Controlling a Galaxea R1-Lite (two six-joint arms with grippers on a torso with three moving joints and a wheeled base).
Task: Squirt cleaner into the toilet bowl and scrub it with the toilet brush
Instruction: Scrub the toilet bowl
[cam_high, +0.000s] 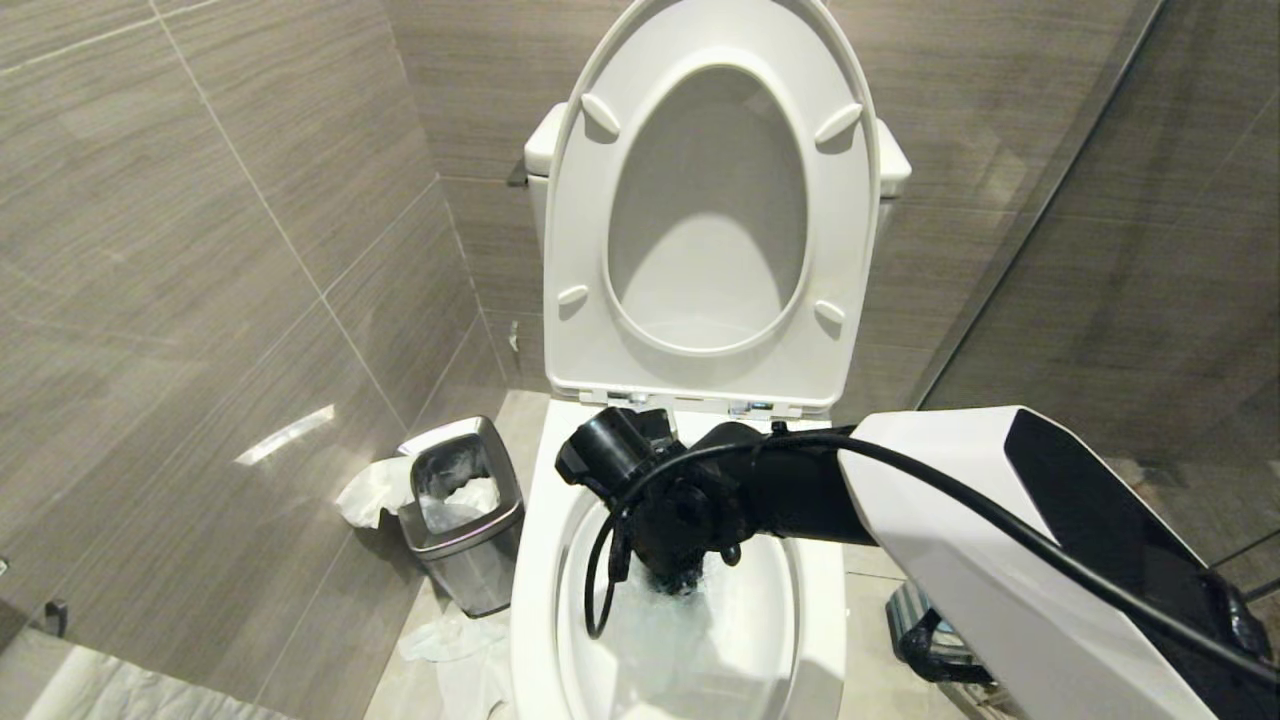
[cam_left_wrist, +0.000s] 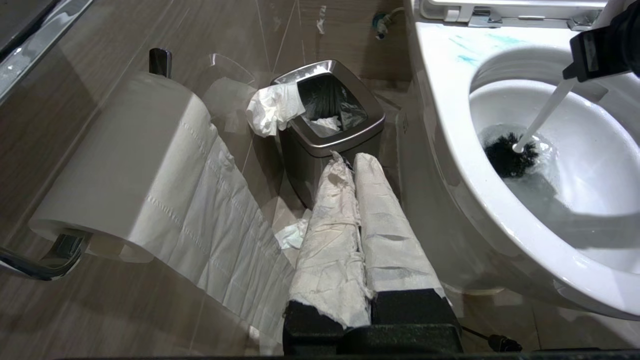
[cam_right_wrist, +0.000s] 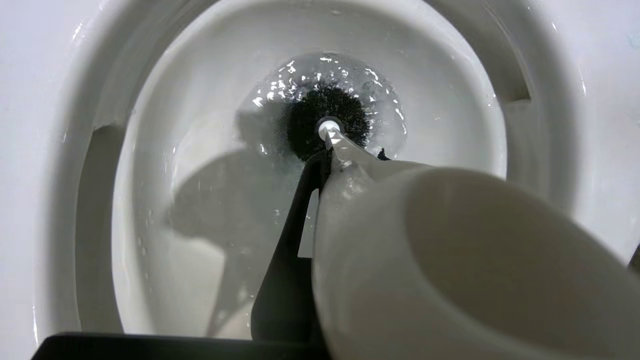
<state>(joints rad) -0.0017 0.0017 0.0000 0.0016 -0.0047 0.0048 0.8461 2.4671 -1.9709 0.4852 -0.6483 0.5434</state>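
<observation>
The white toilet bowl (cam_high: 535, 560) stands in front of me with water at its bottom. My right gripper (cam_high: 680, 550) reaches down into it and is shut on the toilet brush's white handle (cam_right_wrist: 450, 260). The black bristle head (cam_right_wrist: 327, 115) sits in the water (cam_left_wrist: 507, 157), with the slim handle (cam_left_wrist: 542, 117) slanting up from it. Thin blue smears of cleaner (cam_left_wrist: 470, 52) mark the bowl's back rim; no bottle shows. My left gripper (cam_left_wrist: 352, 162) is shut and empty, its fingers (cam_left_wrist: 330, 240) wrapped in white paper, low beside the bowl.
The seat and lid (cam_high: 710, 210) are raised against the tank. A square steel waste bin (cam_high: 465, 510) with tissue stands left of the toilet, and crumpled tissue (cam_high: 450, 640) lies on the floor. A toilet paper roll (cam_left_wrist: 125, 165) hangs on the left wall. Tiled walls close both sides.
</observation>
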